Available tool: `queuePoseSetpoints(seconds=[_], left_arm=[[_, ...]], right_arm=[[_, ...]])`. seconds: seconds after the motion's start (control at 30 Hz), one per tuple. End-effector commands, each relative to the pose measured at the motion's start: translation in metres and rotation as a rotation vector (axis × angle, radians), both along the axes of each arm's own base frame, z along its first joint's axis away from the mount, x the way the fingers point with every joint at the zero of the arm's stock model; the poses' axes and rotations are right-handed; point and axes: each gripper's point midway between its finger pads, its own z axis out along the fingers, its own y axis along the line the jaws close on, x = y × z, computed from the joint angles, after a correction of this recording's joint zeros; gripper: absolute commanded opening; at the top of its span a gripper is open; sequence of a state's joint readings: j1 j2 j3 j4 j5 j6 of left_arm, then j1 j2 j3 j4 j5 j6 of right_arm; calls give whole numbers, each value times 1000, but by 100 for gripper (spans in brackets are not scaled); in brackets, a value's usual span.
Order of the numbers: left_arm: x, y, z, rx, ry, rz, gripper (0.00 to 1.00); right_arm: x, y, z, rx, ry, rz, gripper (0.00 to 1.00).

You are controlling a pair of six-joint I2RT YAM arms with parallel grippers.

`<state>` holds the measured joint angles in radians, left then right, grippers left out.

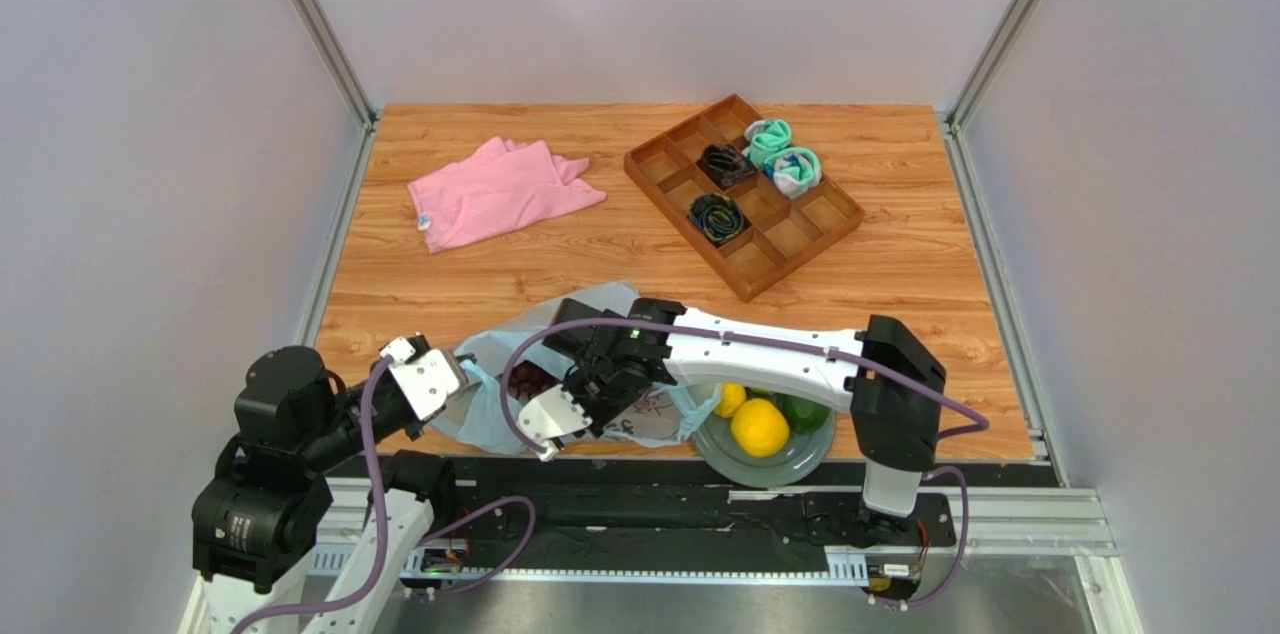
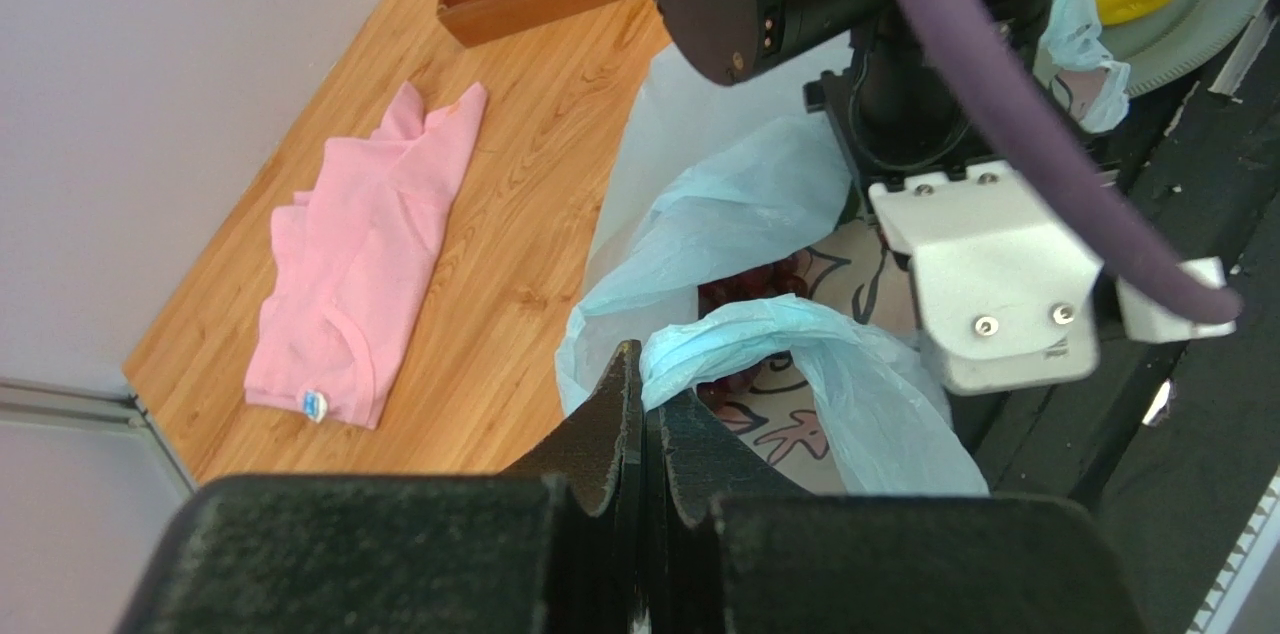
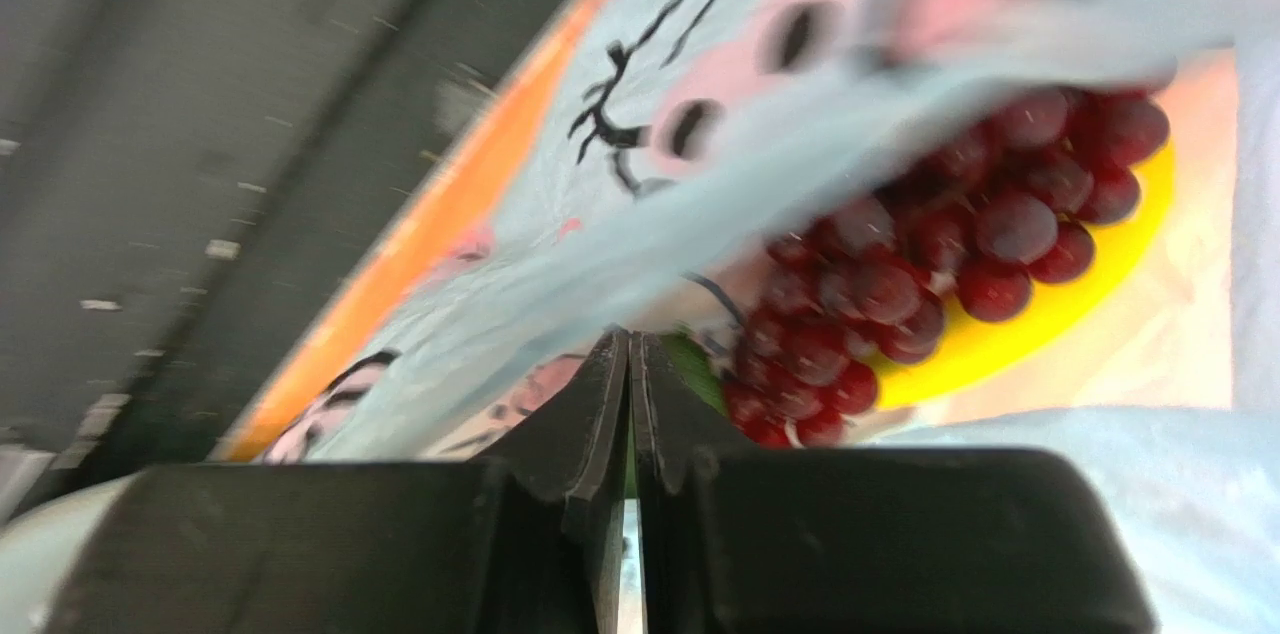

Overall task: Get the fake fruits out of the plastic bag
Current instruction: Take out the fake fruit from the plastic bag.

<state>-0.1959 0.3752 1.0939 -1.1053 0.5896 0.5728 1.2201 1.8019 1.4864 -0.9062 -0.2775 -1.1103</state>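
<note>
Basically, the plastic bag point(image 1: 484, 409) is seen lower centre in the top view. It's thin, floppy film, and its rim is pinched by the left hand point(image 2: 646, 402). The right hand point(image 3: 628, 379) is pressed nearly together beside the grape bunch point(image 3: 932, 259) inside. That bunch looks light and knobbly, probably best taken by the stem. Only a cartoon print is seen, no readable writing.
</note>
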Motion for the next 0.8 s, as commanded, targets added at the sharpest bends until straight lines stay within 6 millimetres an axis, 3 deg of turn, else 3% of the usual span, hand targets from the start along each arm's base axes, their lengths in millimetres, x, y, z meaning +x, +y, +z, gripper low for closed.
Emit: queuePoseSetpoints(seconds=[0.0,0.07,0.1,0.17,0.2,0.3,0.47,0.6,0.67,0.7,0.77], left_arm=[[-2,0,8,-15,2,9,0],[-2,0,7,-12,5,6,0],[-2,0,6,-12,6,6,0],[-3,-1,6,-14,10,-1,0],[-2,-1,4,-15,16,0,0],[-1,-2,3,-15,17,-3,0],[0,-4,2,-26,19,-12,0],[0,-6,1,-39,33,-13,0],[-1,-6,1,-41,35,-12,0],[-2,-6,2,-43,35,-13,0],[-6,-5,2,-37,47,-11,0]], right_arm=[[40,9,-1,11,-169,-38,11],[47,1,-8,-22,-181,-53,23],[51,-7,-16,-70,-199,-66,40],[52,-17,-26,-132,-198,-71,57],[51,-28,-36,-194,-185,-74,80],[53,-41,-48,-264,-169,-99,99],[66,-41,-61,-272,-198,-147,100],[82,-31,-69,-250,-243,-192,93],[85,-27,-63,-243,-238,-200,93],[79,-34,-61,-274,-204,-190,93],[80,-33,-43,-262,-184,-197,95]])
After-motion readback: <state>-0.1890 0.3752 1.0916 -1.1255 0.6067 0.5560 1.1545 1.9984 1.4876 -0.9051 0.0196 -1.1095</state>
